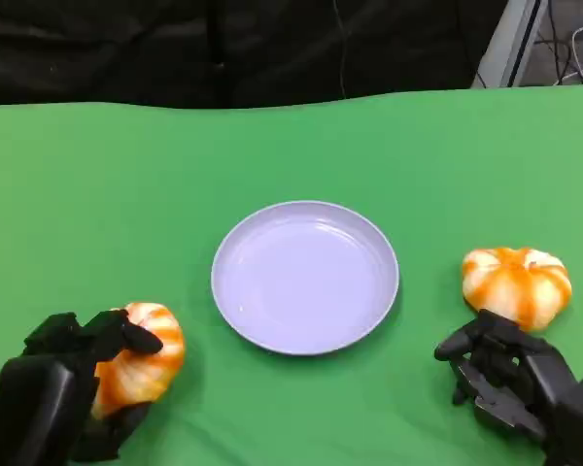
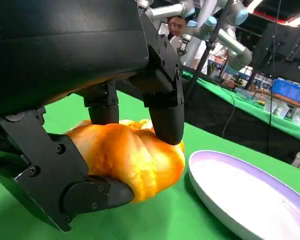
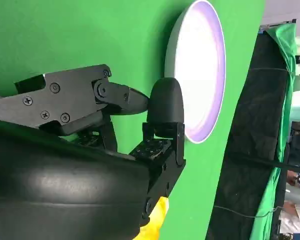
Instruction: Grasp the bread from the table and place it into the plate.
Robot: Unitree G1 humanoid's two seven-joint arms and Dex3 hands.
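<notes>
Bread, two orange-and-white rolls of it, lies on the green desk (image 1: 97, 165) in the head view, with a pale lilac plate (image 1: 305, 278) between them holding nothing. The left roll (image 1: 141, 357) sits near the front left, left of the plate, with the left robot hand (image 1: 73, 388) wrapped around it: black fingers over its top and under its near side. The right roll (image 1: 517, 282) rests well right of the plate, untouched. The right robot hand (image 1: 505, 374) lies just in front of it, fingers curled and holding nothing; a narrow gap of green shows between fingertips and roll. Bare green cloth runs from each roll to the plate's rim, and the far edge of the desk meets a dark backdrop.

From the left wrist, the left robot hand (image 2: 115, 135) grips the roll (image 2: 125, 155) top and bottom, the plate's rim (image 2: 210, 170) close beside it. A person stands far behind, among other robot arms.

From the right wrist, the right robot hand (image 3: 140, 125) has its fingers bent inward around nothing, the plate (image 3: 200, 70) lies beyond them, and a yellow sliver of roll (image 3: 155, 220) peeks by the shell.
</notes>
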